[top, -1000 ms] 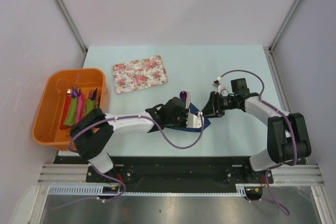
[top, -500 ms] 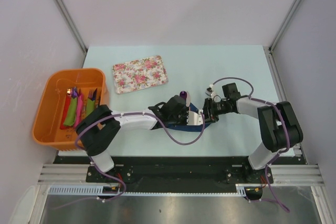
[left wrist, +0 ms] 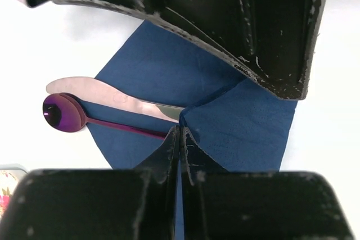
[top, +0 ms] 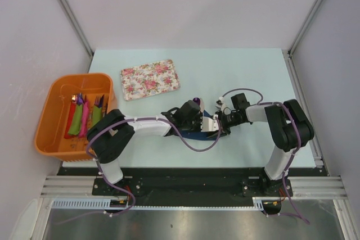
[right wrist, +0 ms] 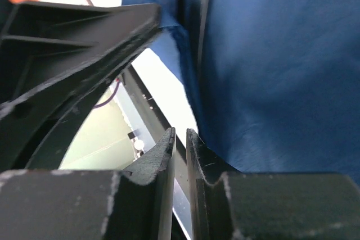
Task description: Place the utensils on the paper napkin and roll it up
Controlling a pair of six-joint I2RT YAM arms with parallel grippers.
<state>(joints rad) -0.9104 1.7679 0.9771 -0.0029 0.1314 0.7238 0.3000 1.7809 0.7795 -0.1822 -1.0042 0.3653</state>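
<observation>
Navy napkin [left wrist: 242, 133], one; purple spoon [left wrist: 63, 113], one; knife [left wrist: 107, 91], one

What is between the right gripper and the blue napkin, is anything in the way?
Nothing visible. The right gripper is at the edge of the paper napkin, with no object between them. The left gripper, shut on a fold of the napkin, sits close beside it, off to the side rather than in its path.

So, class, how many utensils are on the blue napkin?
2: a silver knife and, below it in the left wrist view, a purple spoon, both poking past a corner of the napkin. Its fold could hide others.
</observation>
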